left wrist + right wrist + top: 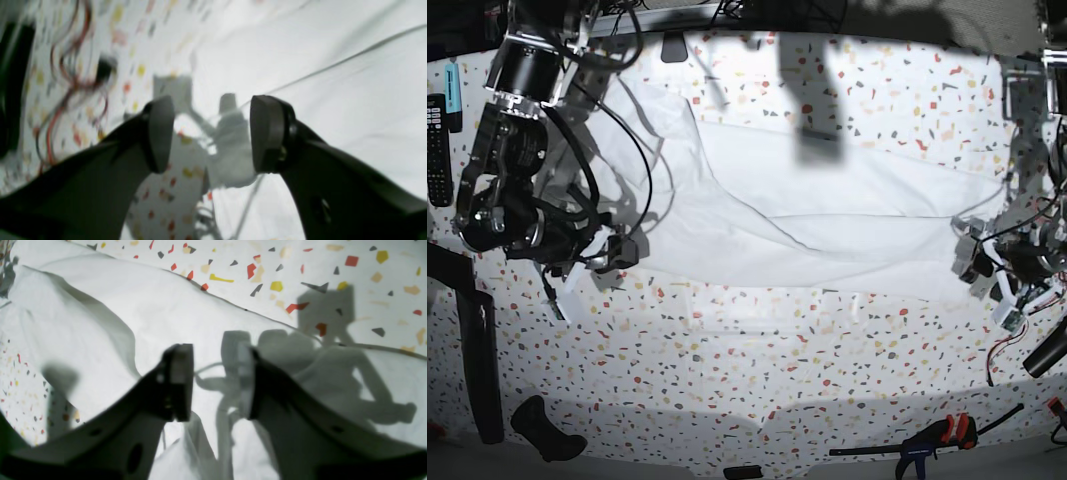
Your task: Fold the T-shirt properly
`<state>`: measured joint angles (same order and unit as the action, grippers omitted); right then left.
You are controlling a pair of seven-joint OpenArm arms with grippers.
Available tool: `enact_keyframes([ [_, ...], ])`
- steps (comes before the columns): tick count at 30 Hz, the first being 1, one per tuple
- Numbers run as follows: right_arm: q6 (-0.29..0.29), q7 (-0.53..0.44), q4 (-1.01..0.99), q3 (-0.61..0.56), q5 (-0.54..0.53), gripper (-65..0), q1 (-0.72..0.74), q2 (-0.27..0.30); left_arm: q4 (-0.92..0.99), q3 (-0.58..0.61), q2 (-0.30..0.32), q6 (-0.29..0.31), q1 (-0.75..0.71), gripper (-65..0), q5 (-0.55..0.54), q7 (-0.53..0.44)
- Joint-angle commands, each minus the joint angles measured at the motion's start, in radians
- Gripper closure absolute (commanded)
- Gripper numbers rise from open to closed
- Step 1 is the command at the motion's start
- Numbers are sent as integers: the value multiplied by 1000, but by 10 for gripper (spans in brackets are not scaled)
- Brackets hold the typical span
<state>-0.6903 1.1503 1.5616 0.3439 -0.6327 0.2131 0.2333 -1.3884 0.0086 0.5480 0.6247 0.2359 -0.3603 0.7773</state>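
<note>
The T-shirt [827, 215] lies spread across the far half of the speckled counter [757, 370], stretched wide from one arm to the other, with a long diagonal crease running through its middle and a bunched ridge toward the right arm's side.

The left end effector [211, 133] stands spread, nothing between its dark pads, at the shirt's edge where cloth meets bare counter. The right end effector [215, 381] is also parted, its pads apart over white cloth with nothing pinched; the shirt's hem runs just beyond it, with counter past that.

The shirt reads as light, thin and limp. It should drape and sag the moment it is lifted, wrinkle easily, and drag on the counter instead of sliding as a stiff sheet would. A single-layer pinch could slip or pull up only a peak. The better holds look to be the hemmed edges and corners at either end of the shirt, where the seam gives the pads something thicker to bite. Both ends probably need lifting together so the fold lands even.
</note>
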Motion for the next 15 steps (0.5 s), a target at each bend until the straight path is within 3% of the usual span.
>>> enact_keyframes([
  [1,-8,-19,17,3,-22,-257,22,14,-15,14,27,11,29,-357,-13,-6],
  [4,-8,-19,17,2,-21,-257,22,13,-12,122,59,73,56,-357,-13,7],
  [7,-8,-19,17,2,-21,-257,22,13,-12,296,96,73,99,-357,18,6],
  [11,-8,-18,17,2,-17,-257,22,13,-12,533,122,73,187,-357,144,-32],
  [15,-8,-18,17,3,11,-257,19,13,-11,681,123,73,278,-357,158,-31],
])
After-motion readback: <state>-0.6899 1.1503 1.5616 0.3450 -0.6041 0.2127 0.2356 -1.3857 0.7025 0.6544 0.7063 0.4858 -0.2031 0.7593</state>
